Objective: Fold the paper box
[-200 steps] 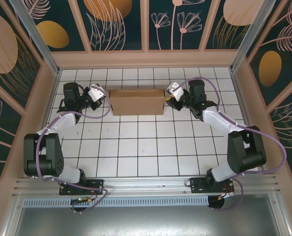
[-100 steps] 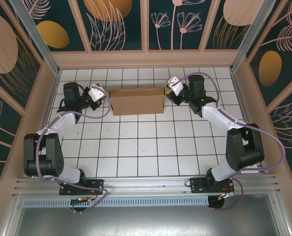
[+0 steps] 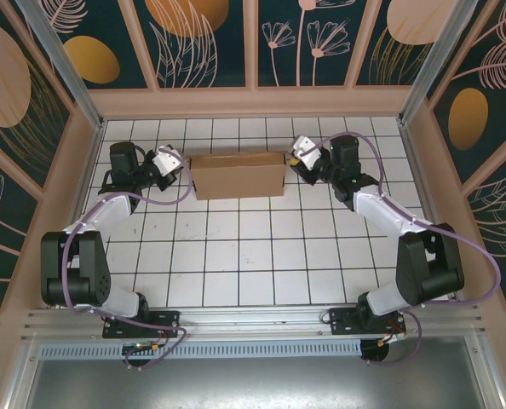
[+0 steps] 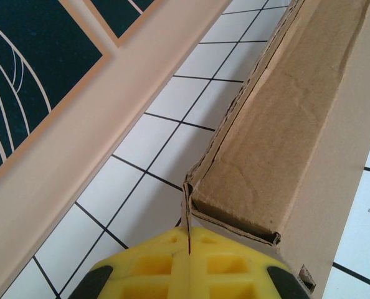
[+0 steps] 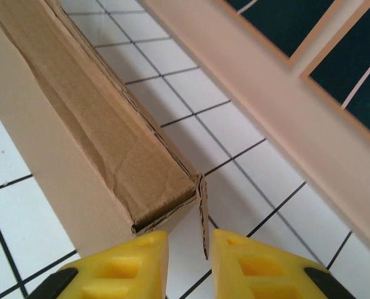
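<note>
**A:** Top external view: where is the paper box (image 3: 238, 176)?
**B:** Far middle of the white tiled counter (image 3: 236, 256), a long rectangular shape.
**A:** Material?
**B:** Brown corrugated cardboard, creased. Left fingers (image 4: 154, 258) clench one end flap. Right fingers (image 5: 135, 258) stand apart around the other.

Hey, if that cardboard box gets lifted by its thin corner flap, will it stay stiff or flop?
Probably light: the paper box is thin corrugated cardboard. Its corner flap looks like a single sheet, so it would likely bend first. The wrinkled wall suggests it dents easily.
</note>
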